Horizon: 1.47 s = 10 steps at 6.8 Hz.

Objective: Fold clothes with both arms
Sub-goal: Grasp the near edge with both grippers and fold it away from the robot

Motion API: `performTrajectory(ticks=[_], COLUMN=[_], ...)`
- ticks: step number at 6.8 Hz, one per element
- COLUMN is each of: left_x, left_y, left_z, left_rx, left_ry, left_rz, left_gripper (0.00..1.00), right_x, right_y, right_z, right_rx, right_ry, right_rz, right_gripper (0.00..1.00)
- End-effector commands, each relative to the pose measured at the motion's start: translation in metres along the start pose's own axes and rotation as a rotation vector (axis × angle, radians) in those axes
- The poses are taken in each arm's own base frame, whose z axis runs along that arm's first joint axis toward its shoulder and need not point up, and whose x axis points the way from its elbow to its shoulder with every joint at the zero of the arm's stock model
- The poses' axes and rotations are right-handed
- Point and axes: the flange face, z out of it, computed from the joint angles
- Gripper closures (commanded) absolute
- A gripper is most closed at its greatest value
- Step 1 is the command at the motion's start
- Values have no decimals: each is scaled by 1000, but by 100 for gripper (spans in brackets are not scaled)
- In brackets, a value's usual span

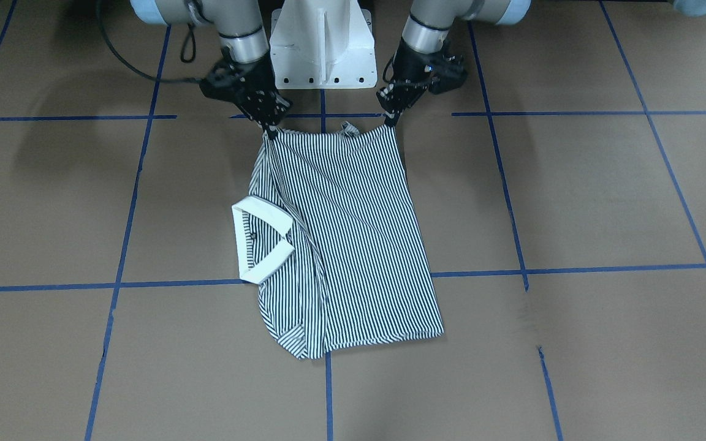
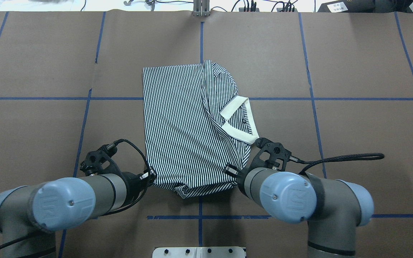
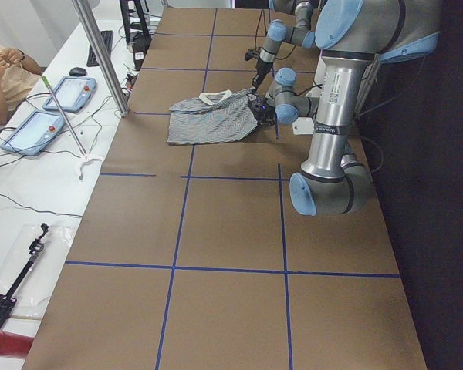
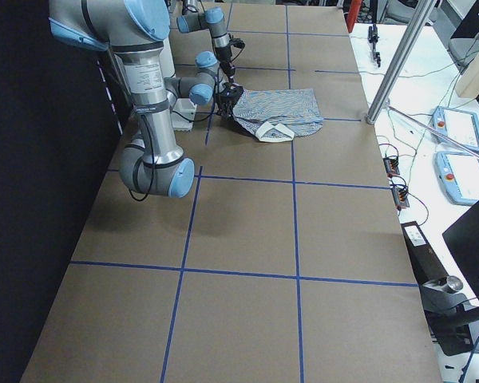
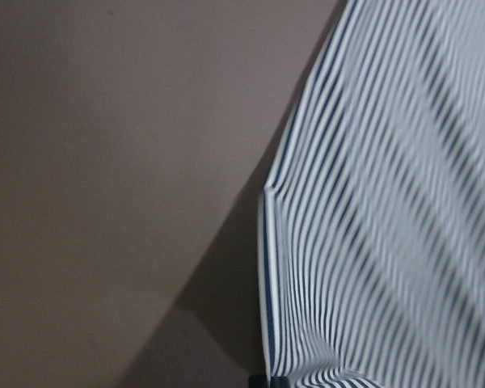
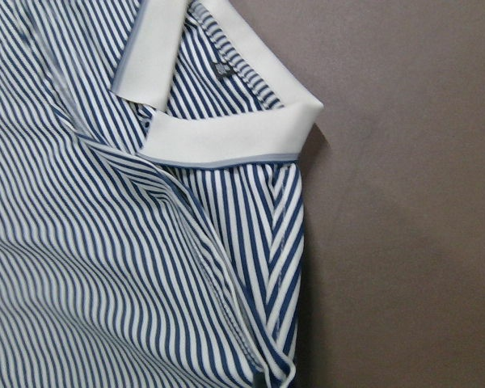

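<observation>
The striped polo shirt [image 1: 353, 233] lies folded lengthwise on the brown table, also seen from overhead [image 2: 181, 125]. Its cream collar [image 1: 261, 242] sticks out on the robot's right side [image 2: 240, 120] and fills the top of the right wrist view [image 6: 226, 137]. My left gripper [image 1: 391, 120] is shut on the shirt's near corner on its side [image 2: 151, 177]. My right gripper [image 1: 269, 130] is shut on the other near corner [image 2: 231, 170]. The near edge is pinched up and slightly raised between them. The left wrist view shows the shirt's edge [image 5: 388, 226] hanging over the table.
The white pedestal base [image 1: 322, 43] stands just behind the grippers. Blue tape lines [image 2: 201, 36] grid the brown table. Beyond the far table edge are a metal post [image 3: 100, 54], tablets [image 3: 31, 131] and a seated operator [image 3: 4, 77].
</observation>
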Motion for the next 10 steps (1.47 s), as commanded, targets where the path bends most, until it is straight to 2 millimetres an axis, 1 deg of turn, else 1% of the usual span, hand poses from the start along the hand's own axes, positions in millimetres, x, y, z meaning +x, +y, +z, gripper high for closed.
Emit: performTrajectory(ticks=[1,2,3,4,5,6,7,8,9,10], left_x=[39,68,78,95,98,98,98,100,114,129], left_y=[-50,-86,-114,-131,-143,-156,-170,-192,-222,-260], left_z=[-49,-46,-33,-10,15,35,50,62,81,118], left_rx=[84,154,202,229,249,260,273,299,331,364], left_ry=[54,77,61,28,-7,-1,5,-5,-8,-10], left_rz=[13,51,40,83,83,77,92,120,149,191], left_gripper=[100,100,100,100,100,100,100,100,100,96], right_x=[-15,-55,-78,-96,-116,-132,-144,-162,-173,-189], right_y=[-48,-89,-126,-151,-176,-191,-203,-226,-256,-295], right_z=[-22,-8,5,14,27,41,57,73,112,150], right_rx=[34,33,59,67,54,54,62,65,48,41], right_ry=[-38,-30,-17,-1,27,50,81,103,98,109], right_rz=[33,31,46,42,27,21,8,-16,-28,-62], right_gripper=[100,100,100,100,100,100,100,100,100,87])
